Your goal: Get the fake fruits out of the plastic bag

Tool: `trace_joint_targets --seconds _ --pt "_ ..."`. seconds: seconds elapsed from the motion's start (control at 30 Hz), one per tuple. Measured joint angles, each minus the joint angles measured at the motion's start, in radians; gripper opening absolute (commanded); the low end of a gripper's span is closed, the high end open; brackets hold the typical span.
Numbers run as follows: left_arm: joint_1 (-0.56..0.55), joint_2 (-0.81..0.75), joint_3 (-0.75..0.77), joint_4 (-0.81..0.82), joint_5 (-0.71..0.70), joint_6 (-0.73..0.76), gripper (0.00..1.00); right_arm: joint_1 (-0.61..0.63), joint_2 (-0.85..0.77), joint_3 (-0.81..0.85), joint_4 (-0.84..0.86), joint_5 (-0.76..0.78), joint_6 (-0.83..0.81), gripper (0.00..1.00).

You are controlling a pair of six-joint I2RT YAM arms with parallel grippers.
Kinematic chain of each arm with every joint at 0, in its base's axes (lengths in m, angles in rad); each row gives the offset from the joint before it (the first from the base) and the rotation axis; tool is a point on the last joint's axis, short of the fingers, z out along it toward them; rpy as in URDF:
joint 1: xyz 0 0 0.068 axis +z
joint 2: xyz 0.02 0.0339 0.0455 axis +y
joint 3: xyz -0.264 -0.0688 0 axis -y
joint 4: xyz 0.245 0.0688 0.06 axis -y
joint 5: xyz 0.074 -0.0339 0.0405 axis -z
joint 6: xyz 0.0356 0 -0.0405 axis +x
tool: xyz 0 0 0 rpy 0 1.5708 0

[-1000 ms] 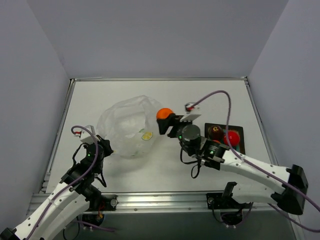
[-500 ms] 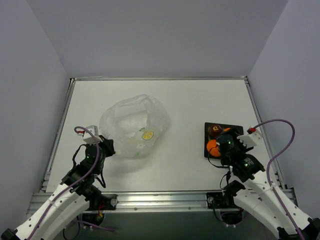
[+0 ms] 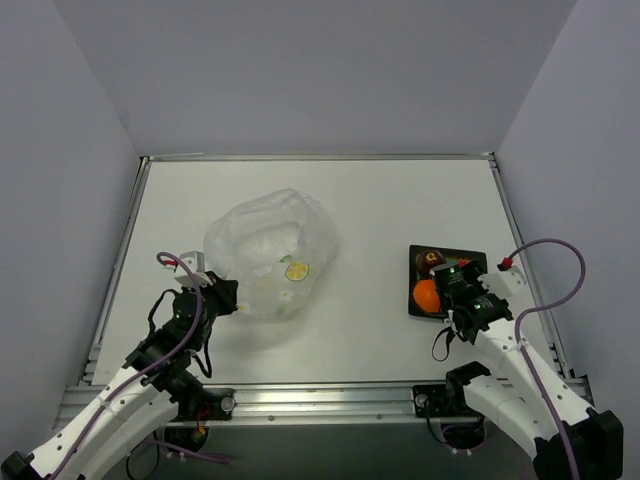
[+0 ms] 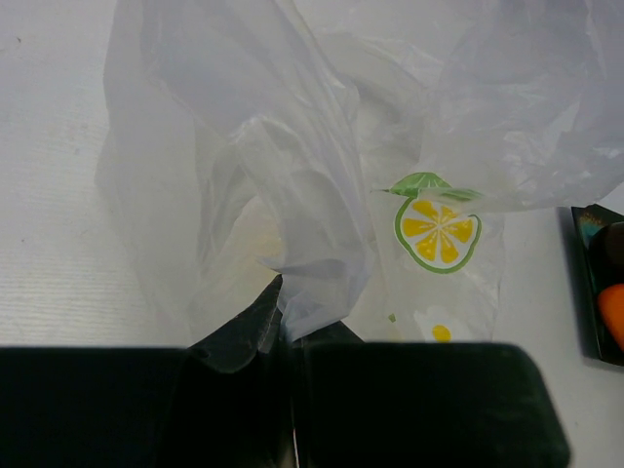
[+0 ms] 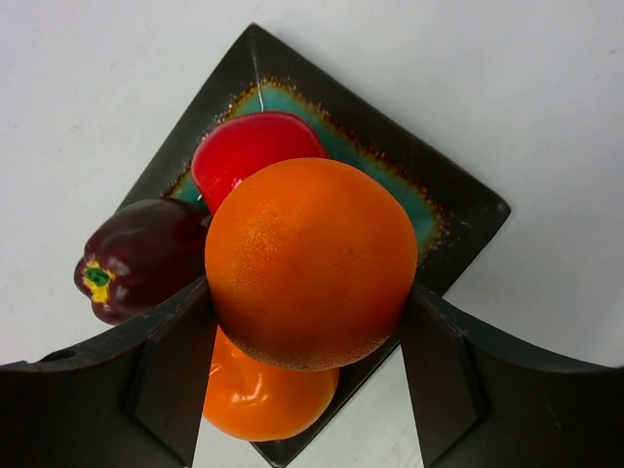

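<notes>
White desk [image 3: 400,200] under grey walls carries the large translucent crinkly plastic bag with citrus prints [image 3: 270,250], left of centre. Left pincer [image 4: 288,336] is clamped tight on a fold of its near edge. Right pincer [image 5: 307,292], jaws partly spread, grips a glossy orange round plastic fruit [image 5: 310,258] over the black square tray with teal centre [image 5: 458,210], where a bright red fruit [image 5: 249,156], a dark maroon fruit [image 5: 146,253] and a second orange ball [image 5: 268,395] lie. No fruit shows through the bag; by my reading only this release is left.
</notes>
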Motion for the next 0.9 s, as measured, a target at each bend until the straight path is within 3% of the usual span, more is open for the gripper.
trace_joint_targets --seconds 0.47,0.77,0.9 --pt "-0.005 0.000 -0.003 0.005 0.002 -0.001 0.03 -0.070 0.075 -0.093 0.143 -0.085 0.024 0.43" --pt "-0.005 0.017 -0.003 0.022 0.002 -0.001 0.02 -0.092 0.077 -0.117 0.182 -0.117 0.008 0.62" --pt "-0.005 0.025 -0.003 0.024 0.002 -0.002 0.02 -0.092 0.087 -0.117 0.195 -0.139 -0.009 0.80"
